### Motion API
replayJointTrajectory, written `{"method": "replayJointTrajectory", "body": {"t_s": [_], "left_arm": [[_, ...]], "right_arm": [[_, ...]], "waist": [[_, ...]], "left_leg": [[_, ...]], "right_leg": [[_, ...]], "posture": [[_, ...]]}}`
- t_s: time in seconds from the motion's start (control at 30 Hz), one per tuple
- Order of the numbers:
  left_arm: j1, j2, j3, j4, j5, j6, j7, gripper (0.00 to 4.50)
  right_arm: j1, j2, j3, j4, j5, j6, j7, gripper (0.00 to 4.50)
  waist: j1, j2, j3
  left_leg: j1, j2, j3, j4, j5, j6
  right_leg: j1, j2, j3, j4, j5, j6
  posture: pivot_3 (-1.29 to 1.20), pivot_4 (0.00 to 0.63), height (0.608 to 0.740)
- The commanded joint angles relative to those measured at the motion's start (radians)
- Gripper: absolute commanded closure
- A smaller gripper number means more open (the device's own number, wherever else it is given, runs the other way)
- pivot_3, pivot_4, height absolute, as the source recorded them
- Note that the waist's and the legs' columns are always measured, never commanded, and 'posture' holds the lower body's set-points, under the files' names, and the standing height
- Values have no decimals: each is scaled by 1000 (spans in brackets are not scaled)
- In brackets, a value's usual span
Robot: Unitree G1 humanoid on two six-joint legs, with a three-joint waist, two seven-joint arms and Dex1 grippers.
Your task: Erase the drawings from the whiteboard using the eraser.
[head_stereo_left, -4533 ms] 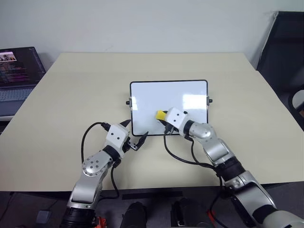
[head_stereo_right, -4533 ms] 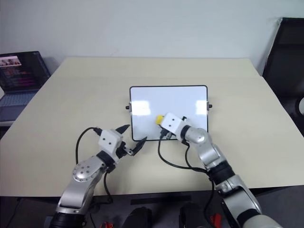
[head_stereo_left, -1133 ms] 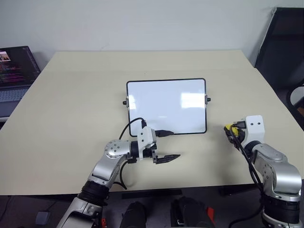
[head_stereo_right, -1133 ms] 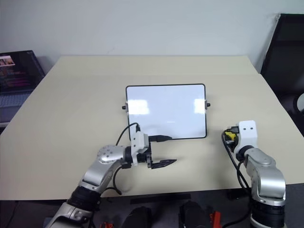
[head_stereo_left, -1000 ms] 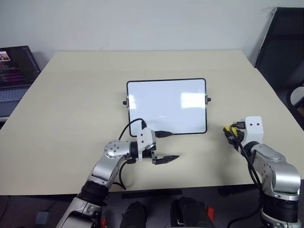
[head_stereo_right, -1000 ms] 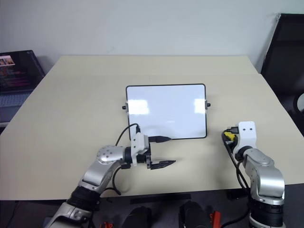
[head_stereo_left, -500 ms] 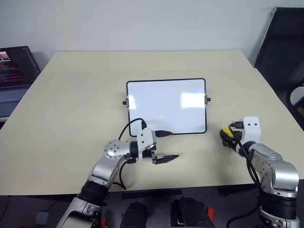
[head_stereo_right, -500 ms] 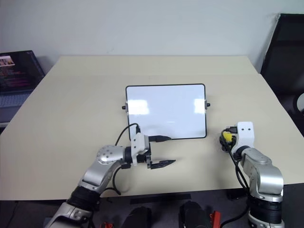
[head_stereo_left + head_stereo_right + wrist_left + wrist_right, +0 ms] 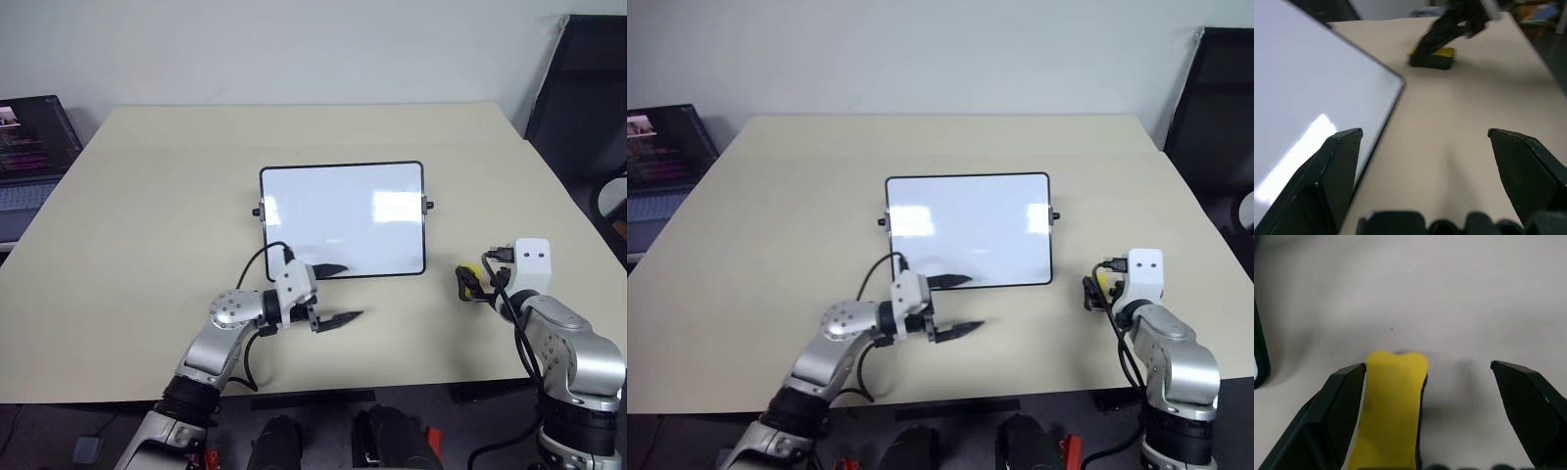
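Eraser [image 9: 1392, 406]: on the table [image 9: 147, 215], right of the whiteboard [image 9: 343, 217], apart from it.
Right gripper [image 9: 1435, 396]: jaws now spread wide, eraser released; a second ago clamped on it.
Left gripper [image 9: 338, 294]: open, at the board's near edge.
Whiteboard: blank, unmoved.

Yellow eraser [image 9: 1393, 406] lies beside wiped-clean whiteboard [image 9: 342, 218].

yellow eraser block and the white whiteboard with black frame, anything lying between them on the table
Nothing: between the yellow eraser block and the black-framed whiteboard lies only bare beige table, as the left eye view shows.
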Motion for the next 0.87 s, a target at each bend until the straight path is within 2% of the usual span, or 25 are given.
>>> {"method": "replayJointTrajectory", "body": {"t_s": [0.03,0.23,0.43,0.5,0.57,0.73,0.87], "left_arm": [[65,-1,80,-97,-14,30,107,0],[223,-64,170,-230,-10,97,315,0],[386,-132,240,-347,17,134,505,0],[425,-147,253,-373,22,139,546,0],[466,-163,271,-399,19,143,583,0],[644,-218,268,-505,20,163,658,0],[667,-200,275,-546,23,186,662,0]], "right_arm": [[83,10,3,-140,-22,-100,-29,27],[305,125,24,-278,-26,-340,-57,27],[529,245,124,-303,-63,-610,-77,27],[586,276,163,-295,-74,-667,-87,27],[627,286,209,-276,-101,-719,-93,27],[702,290,218,-191,-145,-842,-117,27],[722,300,262,-176,-167,-887,-132,27]], "waist": [[1,0,0],[2,0,0],[1,1,0],[2,1,0],[2,1,0],[1,0,-1],[4,0,0]], "left_leg": [[0,0,0,0,0,0],[0,0,0,0,0,0],[1,2,0,0,0,0],[1,2,0,0,0,0],[1,2,0,0,0,0],[1,2,1,0,-1,-1],[-1,1,0,0,-1,-2]], "right_leg": [[0,0,0,0,0,0],[0,-1,0,-1,0,0],[0,-3,0,0,-1,-1],[0,-4,0,0,-5,-7],[0,-4,0,0,-5,-8],[0,-6,1,-3,-5,-8],[-3,-7,-1,-3,-6,-9]], "posture": [[0,150,740],[0,150,740],[0,150,740],[0,150,740],[0,150,740],[0,150,740],[0,150,740]]}}
